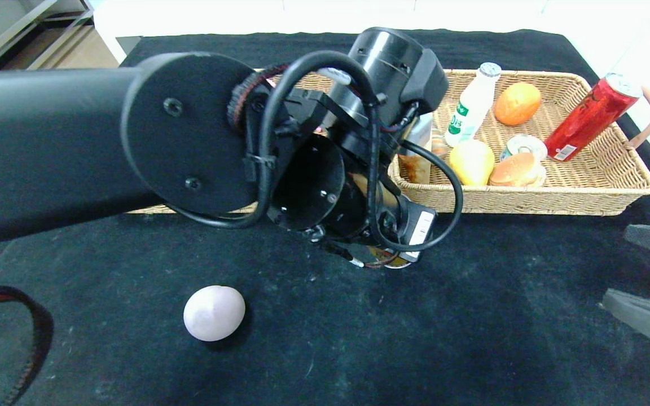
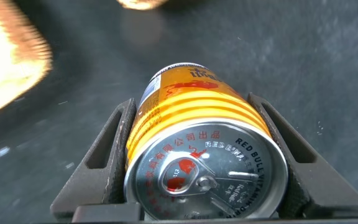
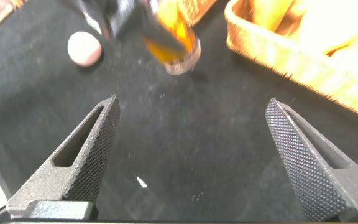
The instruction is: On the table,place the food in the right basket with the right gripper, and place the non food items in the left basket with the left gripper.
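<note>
While the left tool point(image 2: 207, 165) grips a can point(image 2: 201, 143), an egg point(image 1: 214, 313) lies nearby.

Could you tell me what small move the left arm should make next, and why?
Probably a short move down to the table. The left gripper has its fingers against both sides of the yellow can, which sits low over the black table, in front of the right basket. Setting it on the table seems wise before letting go. The right gripper waits open nearby.
</note>
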Robot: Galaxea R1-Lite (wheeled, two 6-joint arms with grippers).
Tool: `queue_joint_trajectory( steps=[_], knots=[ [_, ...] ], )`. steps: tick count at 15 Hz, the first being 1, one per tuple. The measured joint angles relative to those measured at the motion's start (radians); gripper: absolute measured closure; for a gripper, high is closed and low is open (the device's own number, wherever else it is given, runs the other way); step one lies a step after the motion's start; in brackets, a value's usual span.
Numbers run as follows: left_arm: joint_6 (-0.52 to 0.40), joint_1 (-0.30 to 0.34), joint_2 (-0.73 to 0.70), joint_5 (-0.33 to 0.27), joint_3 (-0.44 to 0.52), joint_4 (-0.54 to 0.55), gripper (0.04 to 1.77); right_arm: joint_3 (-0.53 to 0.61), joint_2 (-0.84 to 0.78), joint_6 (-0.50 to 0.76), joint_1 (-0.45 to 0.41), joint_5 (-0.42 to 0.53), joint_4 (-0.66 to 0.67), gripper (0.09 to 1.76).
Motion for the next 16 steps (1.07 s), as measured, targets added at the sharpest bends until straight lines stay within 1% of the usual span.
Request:
queue_joint_trajectory(
  steps=[2, 3, 6, 14, 16],
  knots=[
    [0.028, -0.029, 0.035, 0.021, -0.006, -0.009, 0.6, -0.003, -0.015, -0.001, 0.0, -0.002, 0.002, 0.14],
    [0.037, -0.04, 0.05, 0.025, -0.008, -0.039, 0.6, -0.004, -0.02, -0.001, 0.0, -0.003, 0.001, 0.14],
    [0.06, -0.06, 0.091, 0.049, -0.009, -0.075, 0.6, -0.001, -0.024, -0.001, 0.0, -0.003, 0.002, 0.14],
    [0.06, -0.066, 0.123, 0.053, -0.011, -0.08, 0.6, 0.0, -0.024, -0.001, -0.005, -0.004, 0.018, 0.14],
    [0.06, -0.066, 0.125, 0.052, -0.011, -0.084, 0.5, 0.0, -0.023, -0.001, -0.006, -0.005, 0.018, 0.14]
  ],
)
